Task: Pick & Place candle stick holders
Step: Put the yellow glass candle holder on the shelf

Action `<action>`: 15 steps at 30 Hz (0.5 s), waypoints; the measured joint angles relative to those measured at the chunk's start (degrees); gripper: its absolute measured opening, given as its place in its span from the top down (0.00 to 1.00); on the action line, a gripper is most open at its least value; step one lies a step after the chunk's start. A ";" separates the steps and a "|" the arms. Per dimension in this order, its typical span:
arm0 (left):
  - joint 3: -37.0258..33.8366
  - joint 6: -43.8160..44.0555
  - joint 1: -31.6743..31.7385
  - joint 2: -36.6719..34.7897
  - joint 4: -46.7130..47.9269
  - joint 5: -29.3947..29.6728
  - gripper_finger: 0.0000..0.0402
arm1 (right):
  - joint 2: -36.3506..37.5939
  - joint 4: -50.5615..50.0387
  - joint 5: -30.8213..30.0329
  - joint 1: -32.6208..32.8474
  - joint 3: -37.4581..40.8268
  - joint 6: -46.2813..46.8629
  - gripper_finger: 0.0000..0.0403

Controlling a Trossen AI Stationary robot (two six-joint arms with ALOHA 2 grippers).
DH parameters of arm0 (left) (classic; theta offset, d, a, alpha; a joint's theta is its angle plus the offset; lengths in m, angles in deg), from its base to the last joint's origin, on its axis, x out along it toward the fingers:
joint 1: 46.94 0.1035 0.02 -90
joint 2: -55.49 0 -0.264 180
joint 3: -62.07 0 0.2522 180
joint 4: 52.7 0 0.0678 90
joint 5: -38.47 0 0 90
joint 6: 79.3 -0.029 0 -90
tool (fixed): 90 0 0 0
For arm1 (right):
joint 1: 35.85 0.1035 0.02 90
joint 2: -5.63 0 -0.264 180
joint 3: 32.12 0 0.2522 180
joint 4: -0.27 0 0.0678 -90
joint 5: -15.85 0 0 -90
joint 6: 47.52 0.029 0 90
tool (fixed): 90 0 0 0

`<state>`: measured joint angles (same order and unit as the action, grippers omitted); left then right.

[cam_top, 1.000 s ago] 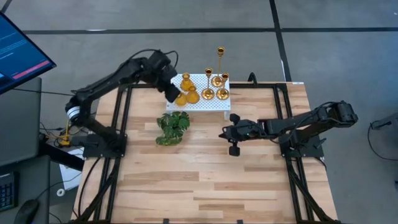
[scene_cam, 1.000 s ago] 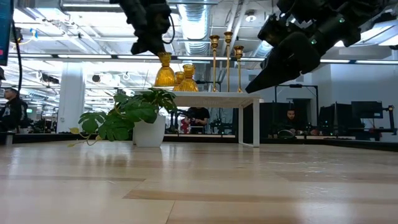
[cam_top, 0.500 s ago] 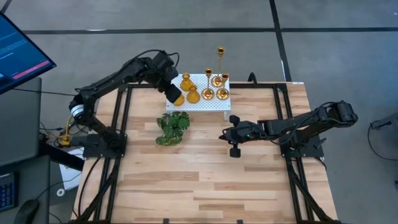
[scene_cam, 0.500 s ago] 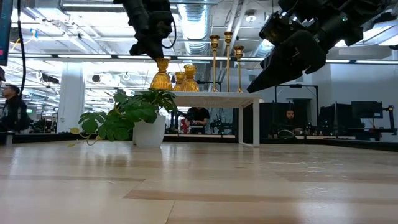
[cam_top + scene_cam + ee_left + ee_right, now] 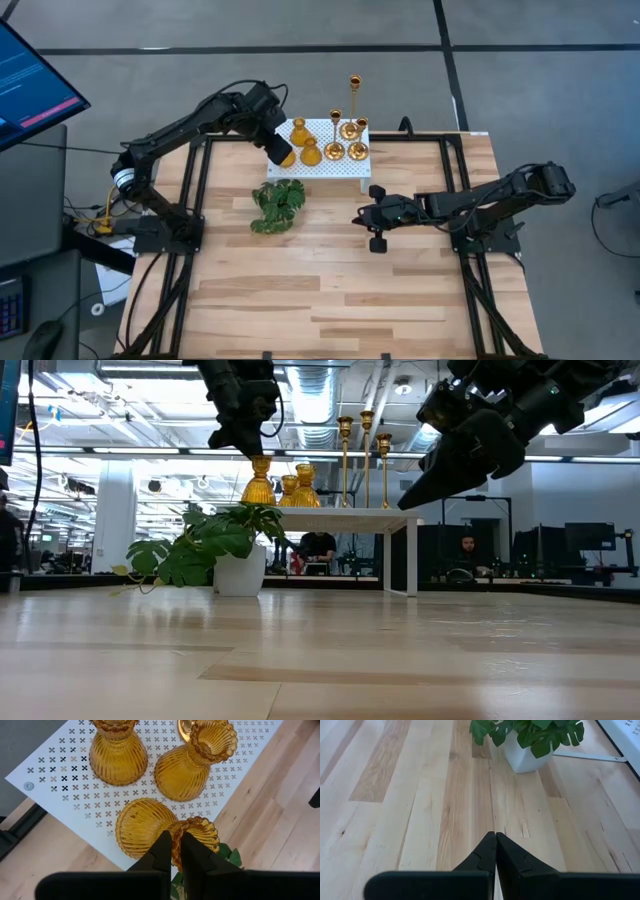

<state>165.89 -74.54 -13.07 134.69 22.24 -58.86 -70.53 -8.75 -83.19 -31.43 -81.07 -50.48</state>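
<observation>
Several shiny amber candle stick holders stand on the white perforated platform [image 5: 322, 171] at the table's far side. Two squat ribbed ones [image 5: 118, 757] [image 5: 187, 772] stand on its left half. Three tall thin-stemmed ones [image 5: 349, 130] [image 5: 366, 455] stand on its right half. My left gripper [image 5: 278, 148] is shut on a third squat holder [image 5: 145, 827] over the platform's near left corner. My right gripper [image 5: 362, 213] is shut and empty above the table's middle right. My left gripper pinches the scalloped top rim [image 5: 176, 840] of the squat holder, one finger at the mouth and one outside by the neck. The fingers come from above, pointing down [image 5: 248, 445]. The holder [image 5: 258, 485] hangs below them, slightly tilted, its base at the platform's surface; whether it rests there I cannot tell.
A green leafy plant in a white pot [image 5: 278, 205] stands on the table just in front of the platform's left end, below the held holder. Bare wooden tabletop [image 5: 330, 290] lies toward the near edge.
My left gripper has gone down a little with the squat holder and shifted slightly toward the table's left, bringing its base down to the platform's level. It has stayed shut on the rim. It has kept still for the last half second.
</observation>
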 joint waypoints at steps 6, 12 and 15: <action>0.00 0.14 0.00 -0.01 -0.36 0.02 0.95 | 0.00 -0.09 0.00 0.00 -0.02 -0.01 1.00; 0.00 0.10 0.01 0.56 -1.15 -0.04 0.95 | 0.00 -0.09 0.00 0.00 0.00 0.00 1.00; 0.11 0.14 0.02 1.03 -1.75 -0.63 0.95 | 0.00 -0.10 0.00 0.00 -0.02 0.00 1.00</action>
<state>166.00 -74.39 -13.05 135.72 20.48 -59.49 -70.53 -8.85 -83.19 -31.43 -81.09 -50.48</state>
